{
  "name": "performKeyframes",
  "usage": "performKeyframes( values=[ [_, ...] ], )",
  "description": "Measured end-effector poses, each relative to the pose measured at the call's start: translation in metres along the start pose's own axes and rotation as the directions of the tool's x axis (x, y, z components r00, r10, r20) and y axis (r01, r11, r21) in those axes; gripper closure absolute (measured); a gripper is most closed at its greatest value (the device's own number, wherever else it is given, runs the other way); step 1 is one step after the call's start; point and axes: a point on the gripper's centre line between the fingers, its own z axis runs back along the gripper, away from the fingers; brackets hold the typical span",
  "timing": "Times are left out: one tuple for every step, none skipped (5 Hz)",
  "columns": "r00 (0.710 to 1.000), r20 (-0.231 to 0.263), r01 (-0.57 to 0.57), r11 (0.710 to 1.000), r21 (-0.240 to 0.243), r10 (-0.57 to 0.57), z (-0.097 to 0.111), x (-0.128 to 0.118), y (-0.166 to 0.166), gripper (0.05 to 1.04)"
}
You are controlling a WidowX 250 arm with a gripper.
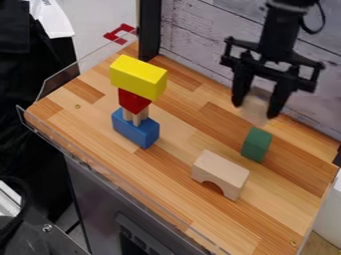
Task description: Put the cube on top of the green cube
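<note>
the tool (255, 108) grips a pale wooden cube (255, 103) above the table (180, 172), near the green cube (256, 144) but not touching it. left of the green cube in view, the arched block (221, 172) is near; the yellow-topped stack (136, 78) stands well apart.

One black arm (277, 32); one gripper (255, 110), pointing down, higher than the green cube (256, 145), fingers spaced in a grip.

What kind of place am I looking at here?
Probably a robotics lab or workshop: a black robot arm hangs over a wooden tabletop, where toy blocks stand, among them a green one and a stacked tower.
</note>
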Motion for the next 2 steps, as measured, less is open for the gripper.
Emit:
performKeyframes(
  values=[
    [1.0,-0.008,-0.01,1.0,-0.006,0.01,-0.0075,0.0084,-0.0032,0.517],
    [1.0,-0.027,-0.015,1.0,-0.001,0.015,-0.0167,0.0151,-0.0043,0.517]
  ],
)
